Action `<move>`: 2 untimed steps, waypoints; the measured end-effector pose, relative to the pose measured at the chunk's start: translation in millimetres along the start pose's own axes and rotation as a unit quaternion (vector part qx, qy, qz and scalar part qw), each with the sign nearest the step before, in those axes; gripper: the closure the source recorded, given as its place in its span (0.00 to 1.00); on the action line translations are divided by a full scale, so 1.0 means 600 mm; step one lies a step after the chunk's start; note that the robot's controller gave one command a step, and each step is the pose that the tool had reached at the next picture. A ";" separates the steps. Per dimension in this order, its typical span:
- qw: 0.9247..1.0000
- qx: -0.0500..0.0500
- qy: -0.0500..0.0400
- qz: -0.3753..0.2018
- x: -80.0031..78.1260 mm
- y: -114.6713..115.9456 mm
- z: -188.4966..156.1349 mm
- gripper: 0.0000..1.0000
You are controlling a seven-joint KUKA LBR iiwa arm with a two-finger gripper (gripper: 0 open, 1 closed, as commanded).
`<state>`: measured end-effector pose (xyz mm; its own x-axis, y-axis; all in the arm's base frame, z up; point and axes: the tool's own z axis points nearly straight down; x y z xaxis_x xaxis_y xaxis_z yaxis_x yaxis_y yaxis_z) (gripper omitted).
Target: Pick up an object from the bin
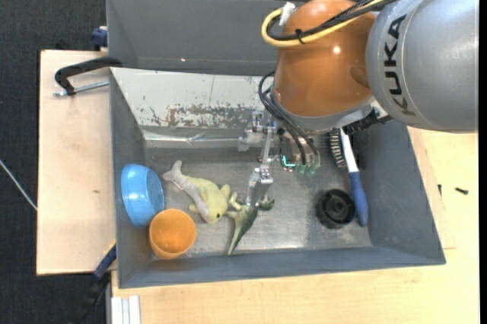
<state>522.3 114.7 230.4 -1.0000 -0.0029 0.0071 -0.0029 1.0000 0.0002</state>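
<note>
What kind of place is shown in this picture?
Probably a robotics lab test station: a KUKA arm reaches into a grey metal bin holding a green toy animal, a blue bowl and an orange cup.

Blue bowl point(141, 195); orange cup point(172, 232); black cap point(335, 208)

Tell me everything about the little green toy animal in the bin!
The green toy animal looks like a small plastic lizard or dinosaur, dark green, with a long thin tail that points at the front wall. It lies flat on the grey bin floor, near the front and about in the middle. Its left side seems to touch the pale yellow toy. The gripper is at its upper end; whether it touches the toy is unclear.
</note>
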 end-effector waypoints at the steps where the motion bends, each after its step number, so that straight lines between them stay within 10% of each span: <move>1: 1.000 -0.002 -0.007 -0.010 0.021 0.031 0.267 0.00; 2: 1.000 -0.002 -0.007 0.002 0.035 0.094 0.213 0.00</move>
<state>500.4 171.1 102.6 -1.0000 0.0007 -0.0070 0.0006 1.0000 0.0052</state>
